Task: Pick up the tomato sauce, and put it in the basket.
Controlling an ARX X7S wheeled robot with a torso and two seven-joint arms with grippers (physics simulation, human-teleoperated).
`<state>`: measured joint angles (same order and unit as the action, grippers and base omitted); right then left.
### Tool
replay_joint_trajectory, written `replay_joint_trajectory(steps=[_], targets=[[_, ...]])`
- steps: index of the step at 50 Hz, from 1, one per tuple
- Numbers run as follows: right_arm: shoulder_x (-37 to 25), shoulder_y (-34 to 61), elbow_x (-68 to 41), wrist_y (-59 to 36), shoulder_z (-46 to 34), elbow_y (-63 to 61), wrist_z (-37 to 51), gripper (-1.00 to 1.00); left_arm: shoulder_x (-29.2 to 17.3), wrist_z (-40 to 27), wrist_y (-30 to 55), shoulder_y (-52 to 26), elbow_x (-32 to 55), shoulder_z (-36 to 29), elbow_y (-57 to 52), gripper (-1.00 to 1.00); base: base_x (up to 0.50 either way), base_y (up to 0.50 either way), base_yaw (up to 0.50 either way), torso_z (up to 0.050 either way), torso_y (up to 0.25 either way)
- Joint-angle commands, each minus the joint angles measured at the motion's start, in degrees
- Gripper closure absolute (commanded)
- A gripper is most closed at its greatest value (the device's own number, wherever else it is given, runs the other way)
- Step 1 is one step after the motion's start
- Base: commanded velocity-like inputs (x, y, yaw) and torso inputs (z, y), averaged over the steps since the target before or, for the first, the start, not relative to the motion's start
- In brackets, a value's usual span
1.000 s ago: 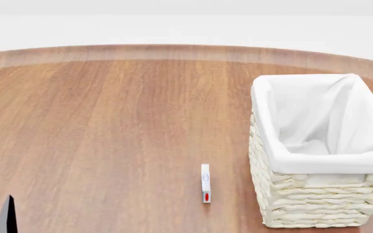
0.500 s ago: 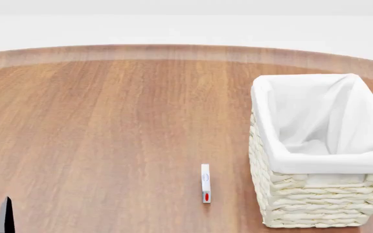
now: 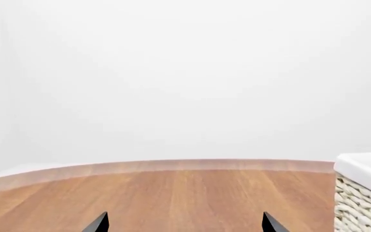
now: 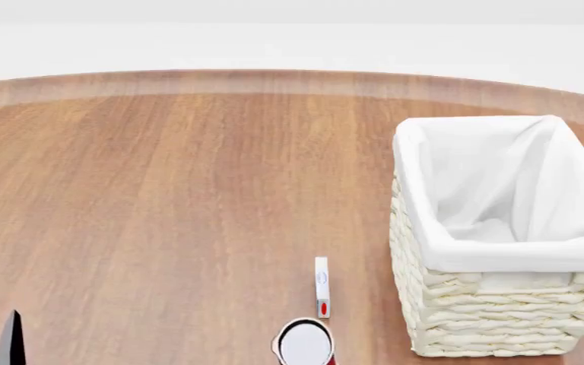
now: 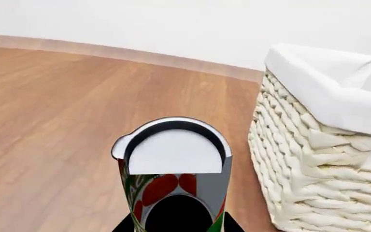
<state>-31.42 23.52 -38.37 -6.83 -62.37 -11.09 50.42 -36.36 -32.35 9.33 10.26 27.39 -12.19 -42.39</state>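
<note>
The tomato sauce [image 5: 172, 179], a can with a red and green tomato label and a silver-white top, sits between the dark fingers of my right gripper [image 5: 179, 226], which is shut on it. In the head view only the can's top [image 4: 304, 344] shows, at the bottom edge, left of the basket [image 4: 474, 319]. The cream-white wicker basket with its white liner also shows in the right wrist view [image 5: 301, 164], just beside the can. My left gripper [image 3: 185, 224] is open and empty over bare wood; one of its fingertips [image 4: 13, 338] shows at the head view's lower left.
A small thin white strip with a red mark [image 4: 322, 287] lies on the wooden table [image 4: 170, 190] just beyond the can, left of the basket. The table's curved far edge [image 4: 271, 80] meets a white background. The basket's corner [image 3: 366, 198] shows in the left wrist view.
The tomato sauce can has come into the head view at the bottom edge, where only bare table showed before. The left fingertip has hardly moved.
</note>
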Motion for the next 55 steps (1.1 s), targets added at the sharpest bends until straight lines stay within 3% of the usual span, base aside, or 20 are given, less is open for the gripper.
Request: replay_joint_trajectory(steps=[1, 33, 55], targets=[[-2.2, 5.8, 0.0, -8.0, -0.2, -5.3, -0.7, 1.0, -0.1, 0.2, 0.0, -0.1, 0.0, -0.3, 0.4, -1.0, 0.0, 0.0, 0.0, 0.0, 0.0], [-5.6, 22.1, -16.3, -20.9, 10.1, -9.5, 0.0, 1.0, 0.4, -0.3, 0.7, -1.2, 0.5, -1.0, 0.4, -1.0, 0.0, 0.0, 0.0, 0.0, 0.0], [-6.2, 24.0, -18.7, -24.1, 10.6, -12.2, 2.0, 1.0, 0.6, -0.2, 0.5, -1.8, 0.3, -1.4, 1.3, -1.0, 0.0, 0.0, 0.0, 0.0, 0.0]])
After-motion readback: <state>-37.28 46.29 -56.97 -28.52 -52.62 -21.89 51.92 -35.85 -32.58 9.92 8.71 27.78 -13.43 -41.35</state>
